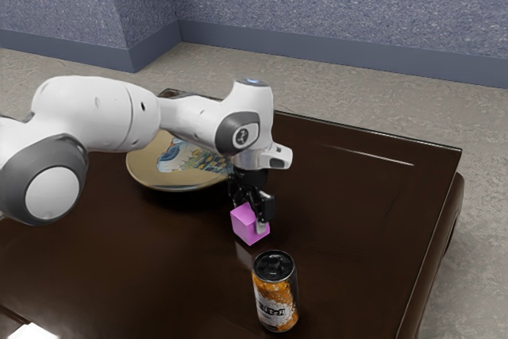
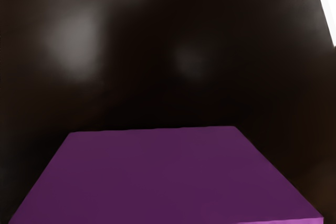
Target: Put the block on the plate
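Sitting at the tip of the claw (image 1: 253, 216), the pink block (image 1: 244, 225) is showing flat faces and crisp edges; cannot tell whether the claw is gripping it or standing wide about it. Guessing at handling: it is looking light, stiff and hardly fragile, though smooth sides may be inviting a slip or twist if pinched near an edge. Best hold is seeming to be two opposite sides, squarely, around mid-height. Containers: the shallow plate (image 1: 143, 166), painted inside, is lying on the desk (image 1: 357, 228), past the claw toward the exterior view's left, its broad rim probably asking for some clearance. Nearer the camera than the claw, an orange-and-black can (image 1: 275, 301) is standing upright; its walls are hiding any contents.
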